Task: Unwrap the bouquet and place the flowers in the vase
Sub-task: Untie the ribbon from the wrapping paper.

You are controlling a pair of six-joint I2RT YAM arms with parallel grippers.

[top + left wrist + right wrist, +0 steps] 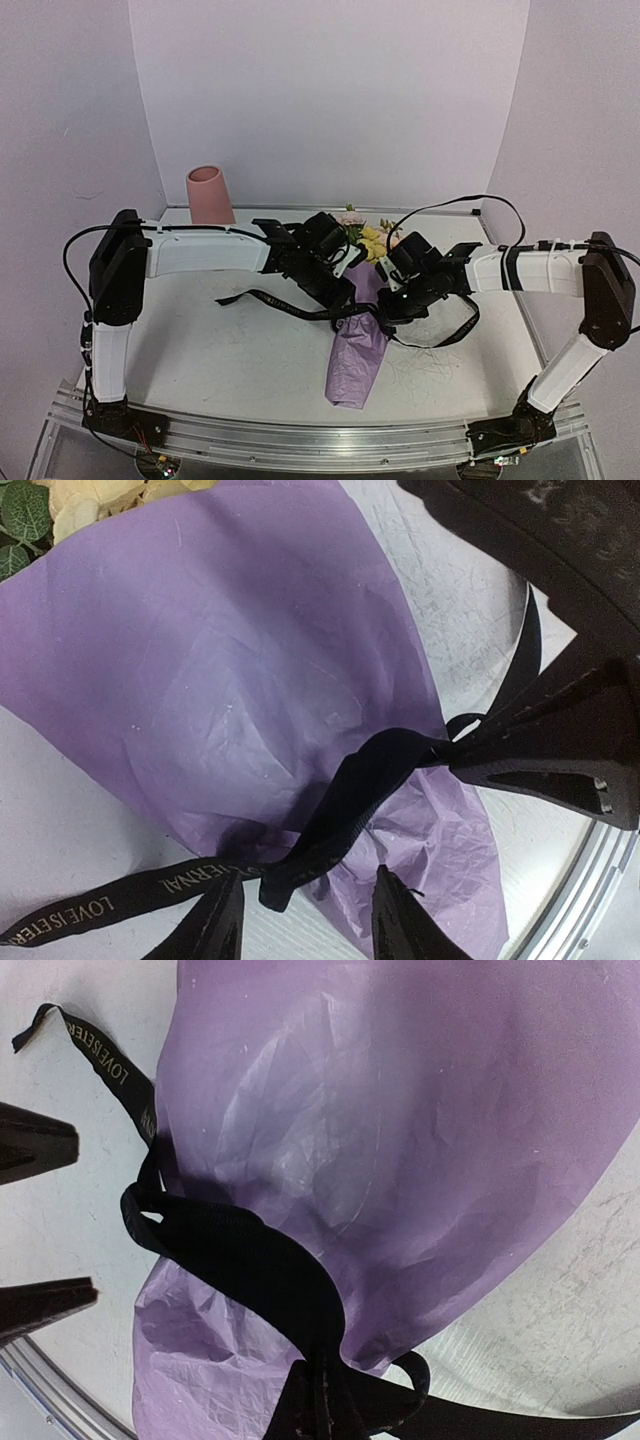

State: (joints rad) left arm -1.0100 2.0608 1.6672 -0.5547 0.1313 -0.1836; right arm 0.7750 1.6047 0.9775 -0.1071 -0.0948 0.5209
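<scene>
The bouquet (357, 345) lies on the table in its lilac paper cone (230, 670), narrow end toward the arms. Yellow and cream flowers (368, 238) stick out of its far end, with a cream bloom (80, 505) in the corner of the left wrist view. A black ribbon (345, 795) crosses the cone's pinched waist. My right gripper (320, 1405) is shut on a loop of that ribbon (250, 1260), pulling it taut. Open over the same waist is my left gripper (305, 925), the ribbon running loose between its fingertips (400, 920). The salmon-pink vase (210, 194) stands upright at the far left.
The printed ribbon tail (265, 299) trails left over the white table (220, 360); another loop (450, 335) hangs right of the cone. A metal rail (300, 440) runs along the near edge. White walls close in the back and both sides.
</scene>
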